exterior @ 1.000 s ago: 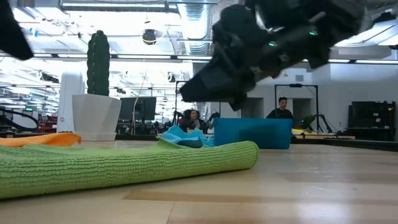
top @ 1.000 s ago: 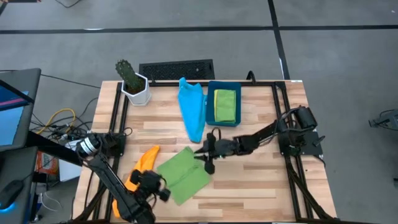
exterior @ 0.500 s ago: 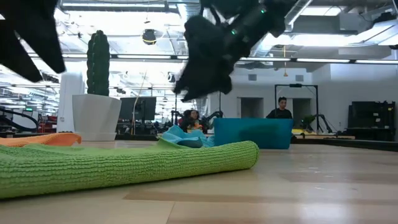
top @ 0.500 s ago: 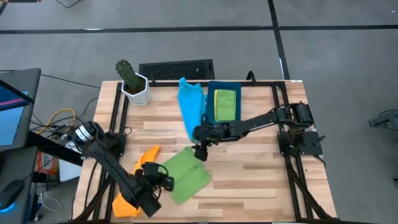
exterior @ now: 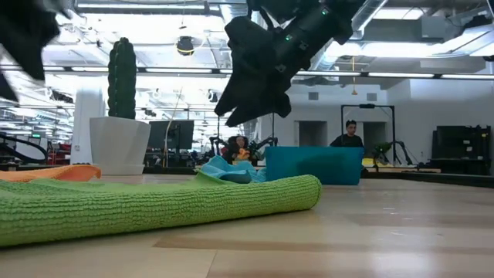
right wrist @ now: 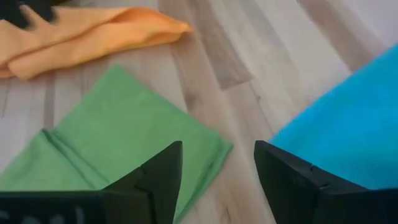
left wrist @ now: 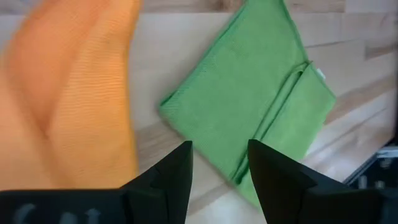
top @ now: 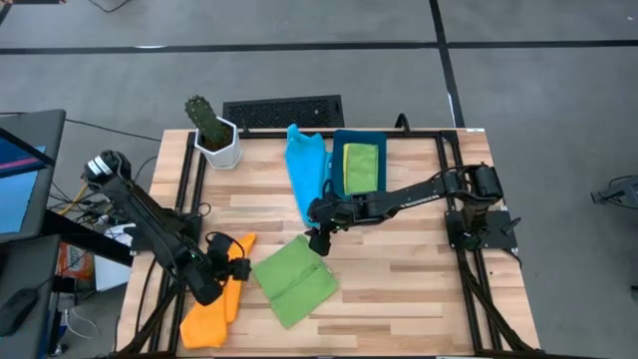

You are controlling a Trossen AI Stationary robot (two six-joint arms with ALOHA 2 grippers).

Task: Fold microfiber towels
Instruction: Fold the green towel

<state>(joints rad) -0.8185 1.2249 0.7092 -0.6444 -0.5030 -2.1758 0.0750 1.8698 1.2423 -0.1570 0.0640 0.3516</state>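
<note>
While the folded green towel (top: pixel 294 280) lies flat on the bench (top: pixel 399 269) between both arms, the left tool (left wrist: pixel 219 163) and right tool (right wrist: pixel 217 163) hover open and empty. Soft, light, limp cloth — likely best pinched at a corner or edge, or it sags.

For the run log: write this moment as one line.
green towel: folded, on table | left gripper: open, over orange towel | right gripper: open, above green towel's corner | blue towel: unfolded
</note>
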